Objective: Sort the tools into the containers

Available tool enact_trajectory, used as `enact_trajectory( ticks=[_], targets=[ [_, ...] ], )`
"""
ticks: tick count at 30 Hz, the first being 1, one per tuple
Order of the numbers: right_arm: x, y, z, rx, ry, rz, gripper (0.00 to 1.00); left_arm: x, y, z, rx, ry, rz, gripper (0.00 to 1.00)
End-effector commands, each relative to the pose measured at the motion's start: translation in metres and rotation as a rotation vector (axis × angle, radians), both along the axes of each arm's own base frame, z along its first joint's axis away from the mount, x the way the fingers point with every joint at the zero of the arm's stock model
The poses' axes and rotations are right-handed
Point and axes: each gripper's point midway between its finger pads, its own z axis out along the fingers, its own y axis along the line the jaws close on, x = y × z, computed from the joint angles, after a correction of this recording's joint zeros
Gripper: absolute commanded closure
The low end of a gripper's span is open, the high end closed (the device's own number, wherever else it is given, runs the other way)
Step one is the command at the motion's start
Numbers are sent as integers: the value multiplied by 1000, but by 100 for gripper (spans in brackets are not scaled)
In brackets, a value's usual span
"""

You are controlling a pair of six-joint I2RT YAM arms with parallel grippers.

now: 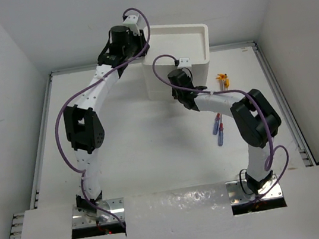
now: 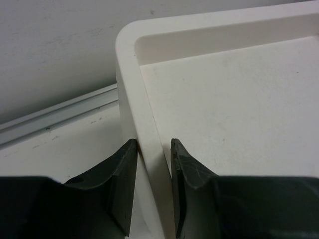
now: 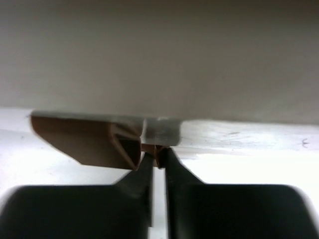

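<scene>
The white drawer unit [image 1: 190, 61] stands at the back of the table. My left gripper [image 1: 137, 41] [image 2: 153, 149] is shut on the left rim wall [image 2: 144, 109] of its tray-like top, with one finger outside and one inside. My right gripper [image 1: 178, 89] [image 3: 157, 153] is low against the unit's front. Its fingertips are pinched on the edge of a red-brown drawer handle [image 3: 94, 142]. Blue-purple-handled tools with red tips [image 1: 218, 129] lie on the table beside my right arm. A small orange-yellow piece [image 1: 222, 78] rests to the right of the unit.
A raised metal rail [image 1: 280, 101] borders the table on the right and another [image 1: 43, 143] on the left. White walls close in behind the unit. My right arm's elbow [image 1: 256, 118] hangs over the table just right of the tools.
</scene>
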Motion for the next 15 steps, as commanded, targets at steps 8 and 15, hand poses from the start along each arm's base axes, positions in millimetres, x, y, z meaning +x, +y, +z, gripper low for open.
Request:
enact_trajectory(
  ticks=[8, 15],
  targets=[
    [22, -9, 40, -23, -205, 14, 100, -36, -14, -90, 97, 261, -128, 100],
    [-22, 22, 65, -43, -305, 242, 100, -32, -12, -92, 93, 264, -98, 100]
  ],
)
